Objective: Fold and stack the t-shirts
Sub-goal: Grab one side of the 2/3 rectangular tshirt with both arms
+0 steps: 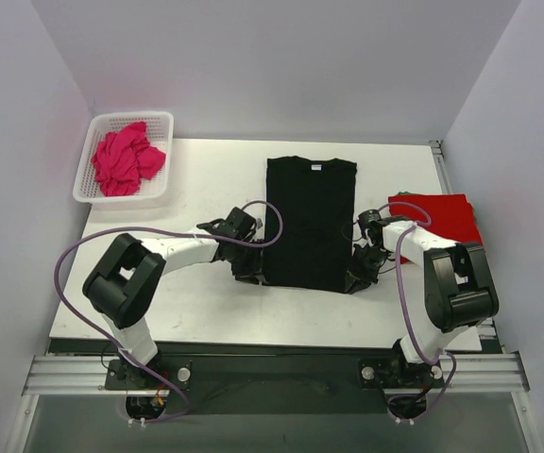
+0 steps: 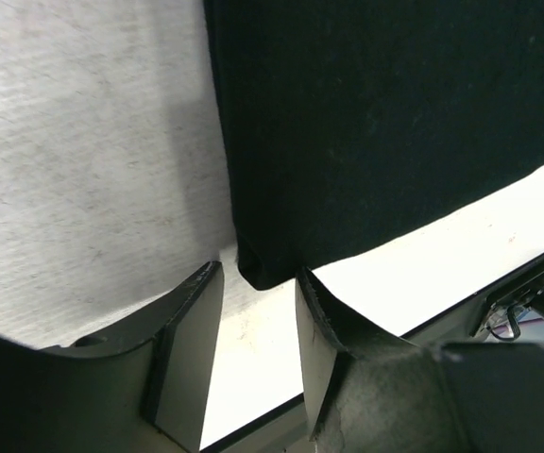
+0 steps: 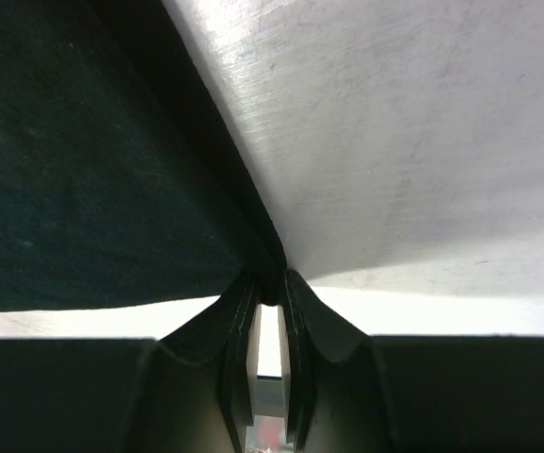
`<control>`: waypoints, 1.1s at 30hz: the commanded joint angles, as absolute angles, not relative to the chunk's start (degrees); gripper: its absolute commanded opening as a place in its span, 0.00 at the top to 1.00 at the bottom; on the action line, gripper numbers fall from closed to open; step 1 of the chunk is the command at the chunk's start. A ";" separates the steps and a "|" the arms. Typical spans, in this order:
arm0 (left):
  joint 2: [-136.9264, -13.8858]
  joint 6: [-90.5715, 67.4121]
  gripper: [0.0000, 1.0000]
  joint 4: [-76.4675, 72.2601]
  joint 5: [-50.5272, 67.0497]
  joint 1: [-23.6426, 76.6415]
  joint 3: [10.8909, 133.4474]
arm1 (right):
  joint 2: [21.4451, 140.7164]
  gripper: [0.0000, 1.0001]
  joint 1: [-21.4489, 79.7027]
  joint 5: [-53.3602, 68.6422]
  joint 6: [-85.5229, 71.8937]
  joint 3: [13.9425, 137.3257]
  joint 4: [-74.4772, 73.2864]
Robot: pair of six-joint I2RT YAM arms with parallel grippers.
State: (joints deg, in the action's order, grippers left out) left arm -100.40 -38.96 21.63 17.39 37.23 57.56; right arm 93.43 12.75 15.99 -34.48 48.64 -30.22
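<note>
The black t-shirt lies flat in the middle of the table, sleeves folded in, collar at the far end. My left gripper is at its near left corner; in the left wrist view the jaws stand open with the black corner just at the fingertips, not clamped. My right gripper is at the near right corner, shut on the shirt's edge. The red t-shirt lies folded at the right edge. The magenta-pink t-shirt is crumpled in the basket.
The white mesh basket stands at the far left corner of the table. The table's near edge runs just below both grippers. White walls enclose the left, back and right sides.
</note>
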 commanded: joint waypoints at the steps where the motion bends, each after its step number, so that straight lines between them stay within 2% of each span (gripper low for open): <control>1: -101.24 -39.81 0.54 21.18 17.66 38.23 57.13 | 95.27 0.87 13.18 14.06 -34.37 48.34 -30.94; 4: -102.39 -40.25 0.55 20.48 18.45 38.50 57.13 | 94.92 0.88 13.18 13.98 -34.28 48.43 -31.03; 11: -104.68 -40.34 0.69 20.21 17.49 38.58 58.01 | 94.13 0.90 13.18 14.24 -34.19 48.60 -31.11; 14: -105.20 -39.99 0.86 20.74 16.61 38.58 58.80 | 94.04 0.96 13.18 14.15 -33.84 48.69 -31.37; 15: -105.38 -39.90 0.96 21.44 16.18 38.58 59.23 | 93.96 0.99 13.18 13.98 -33.75 48.69 -31.46; 16: -105.64 -39.55 1.00 21.79 15.91 38.58 59.41 | 93.87 1.00 13.18 13.71 -33.84 48.69 -31.81; 24: -103.01 -38.14 1.00 25.93 11.34 38.58 58.89 | 91.41 1.00 12.57 10.29 -32.17 49.22 -35.24; 33: -98.53 -38.67 1.00 27.95 11.95 39.73 58.01 | 85.44 1.00 12.74 10.81 -31.46 49.66 -39.99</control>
